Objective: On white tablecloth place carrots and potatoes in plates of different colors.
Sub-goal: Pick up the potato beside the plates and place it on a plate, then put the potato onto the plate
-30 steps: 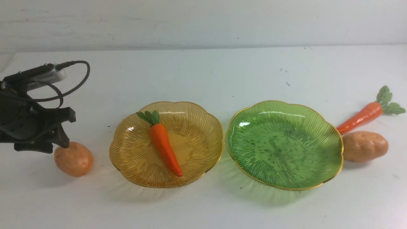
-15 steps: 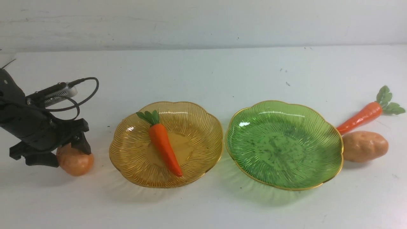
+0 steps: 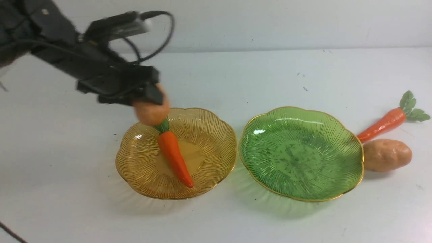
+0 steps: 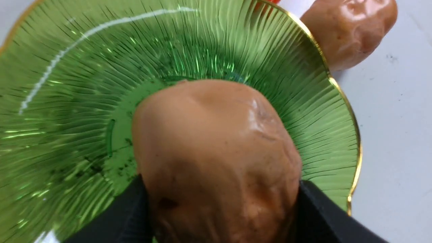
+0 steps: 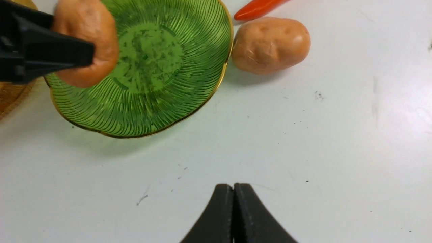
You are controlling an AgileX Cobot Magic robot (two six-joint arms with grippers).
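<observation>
My left gripper (image 3: pixel 150 101) is shut on a tan potato (image 3: pixel 152 111) and holds it in the air above the far-left rim of the amber plate (image 3: pixel 209 135). One carrot (image 3: pixel 172 153) lies in that plate. The green plate (image 3: pixel 302 153) is empty. In the left wrist view the held potato (image 4: pixel 216 158) fills the middle in front of the green plate (image 4: pixel 67 84). The second carrot (image 3: pixel 384 124) and second potato (image 3: pixel 386 155) lie on the white tablecloth (image 3: pixel 236 77) right of the green plate. My right gripper (image 5: pixel 233 185) is shut and empty over bare cloth.
The two plates stand side by side, almost touching. The right wrist view shows the green plate (image 5: pixel 152 67), the loose potato (image 5: pixel 270 44) close to its rim and the carrot's tip (image 5: pixel 256 8). A white wall runs behind the cloth.
My left gripper closed on the potato at the left of the amber plate, lifted it off the cloth and carried it up and to the right, over the amber plate's rim.
</observation>
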